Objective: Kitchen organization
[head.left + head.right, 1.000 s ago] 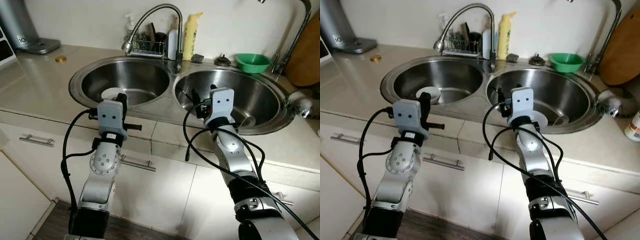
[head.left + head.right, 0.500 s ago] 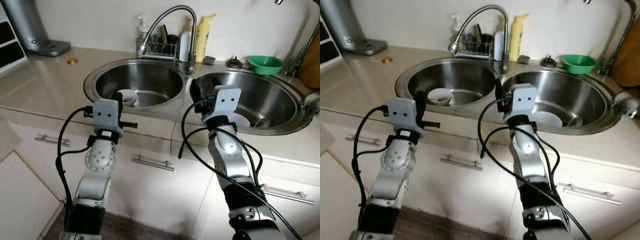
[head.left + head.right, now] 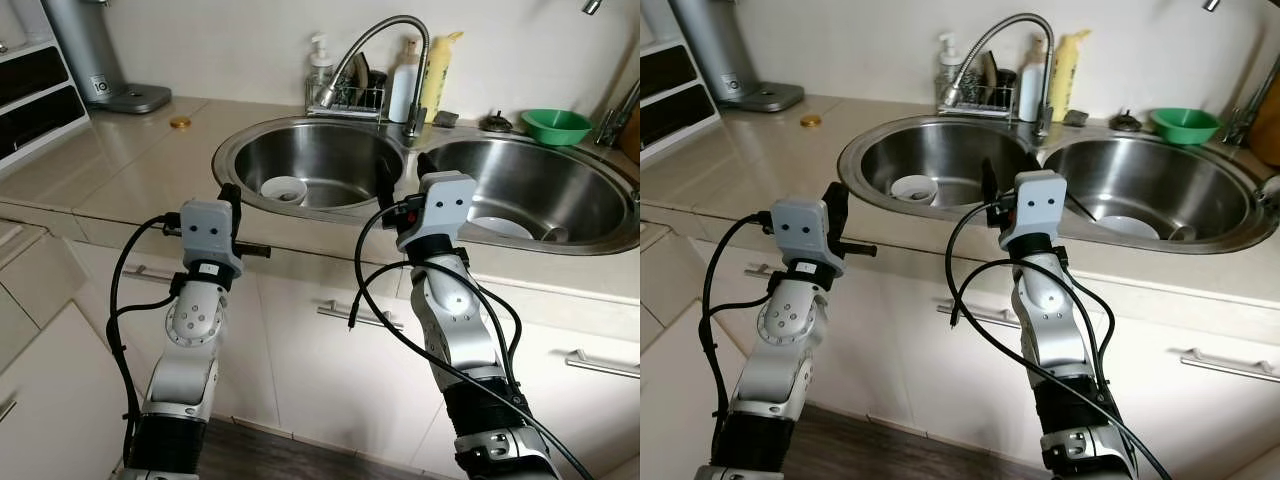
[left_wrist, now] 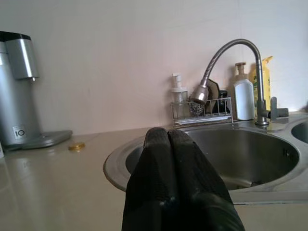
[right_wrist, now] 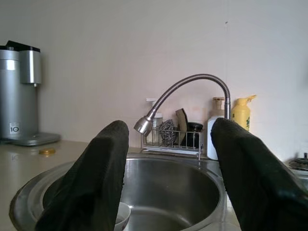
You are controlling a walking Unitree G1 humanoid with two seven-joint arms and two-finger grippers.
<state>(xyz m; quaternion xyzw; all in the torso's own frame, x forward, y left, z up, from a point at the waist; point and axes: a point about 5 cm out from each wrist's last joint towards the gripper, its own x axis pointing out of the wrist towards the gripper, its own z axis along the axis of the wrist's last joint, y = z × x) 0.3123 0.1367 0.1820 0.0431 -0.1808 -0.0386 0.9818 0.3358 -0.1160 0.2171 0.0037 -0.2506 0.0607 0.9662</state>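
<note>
A steel double sink [image 3: 228, 160] is set into the beige counter in front of me. A small white cup [image 3: 283, 188] stands in its left basin. In the right basin lies a white plate [image 3: 497, 227]. My left gripper [image 3: 229, 198] is held above counter height before the left basin, shut with nothing in it, and its fingertips [image 4: 168, 137] press together. Over the ridge between the basins my right gripper [image 3: 402, 178] stands open and empty, with its fingers [image 5: 98, 173] spread wide. The cup's rim [image 5: 120, 219] peeks in below them.
A curved faucet [image 3: 372, 45], a wire rack with sponges [image 3: 350, 95] and soap bottles [image 3: 434, 75] line the back wall. A green bowl [image 3: 556, 125] sits at the far right. A silver machine [image 3: 95, 55] and a gold lid [image 3: 180, 122] are at the far left. Cabinet handles [image 3: 352, 316] are below.
The whole picture has shifted to the right and shows more counter at the left, so the camera has moved. Both arms keep the same pose; nothing was taken hold of.
</note>
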